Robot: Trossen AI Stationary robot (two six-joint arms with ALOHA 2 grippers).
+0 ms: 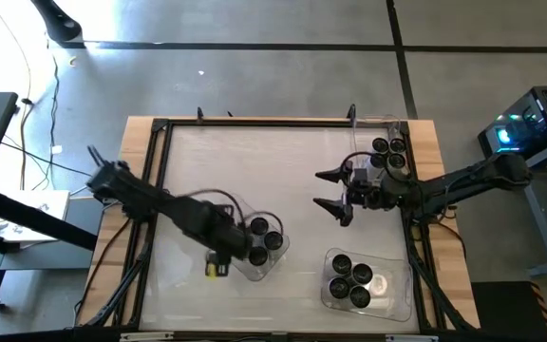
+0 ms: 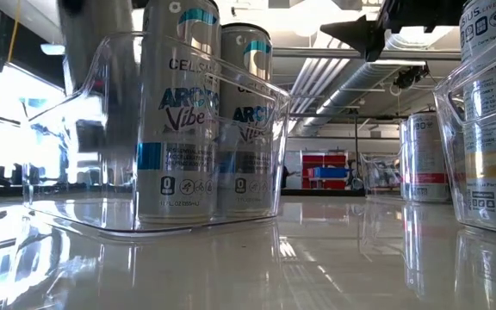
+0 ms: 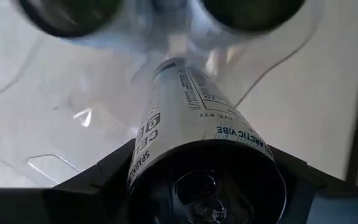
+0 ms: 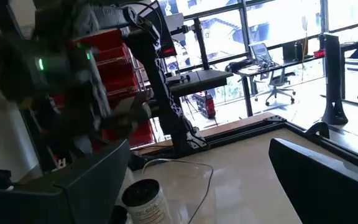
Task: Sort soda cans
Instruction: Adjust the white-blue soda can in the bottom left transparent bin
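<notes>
Robotics lab, red storage racks [image 4: 114, 46], office chair [image 4: 278, 81], exposed ceiling ducts [image 2: 334, 65]

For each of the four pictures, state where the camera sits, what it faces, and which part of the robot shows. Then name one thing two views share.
High view: above the table, looking straight down; both arms, left gripper, open right gripper.
Low view: at table-top height, looking across; a dark gripper tip at the top.
Left wrist view: on the left arm, facing the held can; its own fingers.
Right wrist view: on the right arm, facing the room; its fingers.
Shared: the left bin in the high, low and left wrist views.
</notes>
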